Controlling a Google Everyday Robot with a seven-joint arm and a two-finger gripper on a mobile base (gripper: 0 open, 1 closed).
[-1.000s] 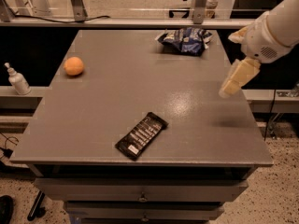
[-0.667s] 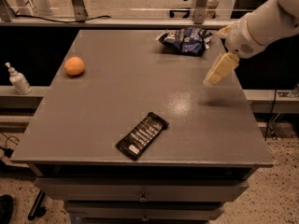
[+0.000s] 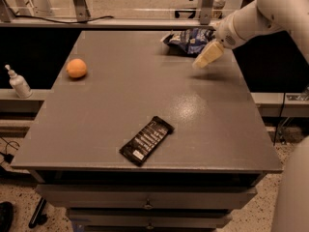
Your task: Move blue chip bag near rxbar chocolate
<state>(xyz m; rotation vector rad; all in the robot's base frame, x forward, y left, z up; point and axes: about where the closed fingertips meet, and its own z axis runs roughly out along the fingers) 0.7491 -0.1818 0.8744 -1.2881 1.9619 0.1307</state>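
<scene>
Much nearer now, bringing the gripper (image 3: 207, 56) in just beside the blue chip bag (image 3: 186, 37), probably preparing a grasp; still spread wide.

Grey table (image 3: 212, 129) with three things on it.
We see the blue chip bag (image 3: 188, 40) at its far right edge, an orange fruit (image 3: 76, 68) toward the left side, and the rxbar chocolate (image 3: 146, 140) lying diagonally near the front edge, well apart from both; the gripper (image 3: 207, 57) hangs just beside the bag.
</scene>
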